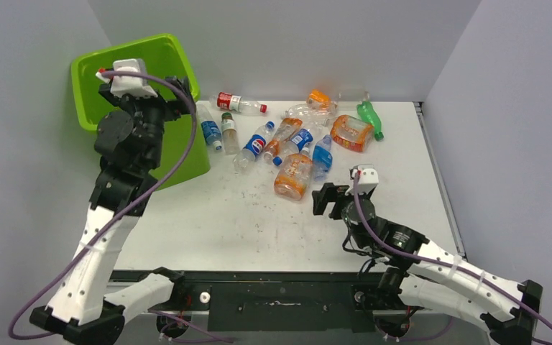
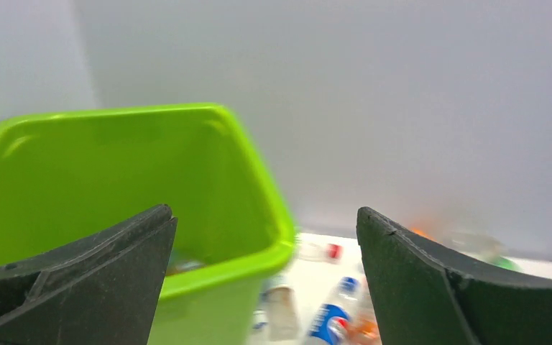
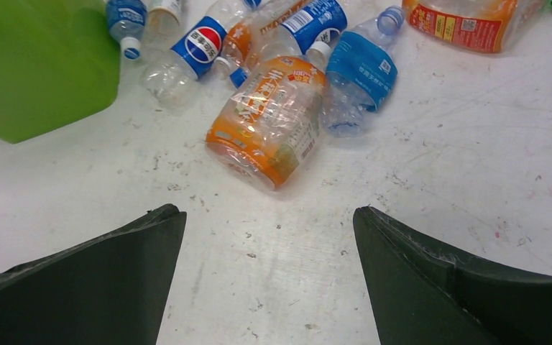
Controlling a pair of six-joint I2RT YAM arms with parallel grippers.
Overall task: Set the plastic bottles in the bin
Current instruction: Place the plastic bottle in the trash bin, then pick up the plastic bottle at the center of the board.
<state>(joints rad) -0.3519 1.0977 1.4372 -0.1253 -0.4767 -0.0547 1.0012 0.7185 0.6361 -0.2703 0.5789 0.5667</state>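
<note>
Counter (image 1: 259, 223): white, scuffed. We see bin (image 1: 157, 59), lime-green, at its far-left corner. Left pincer (image 2: 264, 210) held high by bin's right rim, jaws spread wide, nothing between. Right pincer (image 3: 267, 210) well right of bin, low over counter, jaws wide, empty. Plastic bottles (image 1: 302, 136) lie scattered right of bin, nearest two just beside bin wall. We note orange-label crushed bottle (image 3: 273, 122) nearest right pincer, Pepsi bottle (image 3: 187, 54) between it and bin, green bottle (image 1: 369, 117) farthest from bin.
</note>
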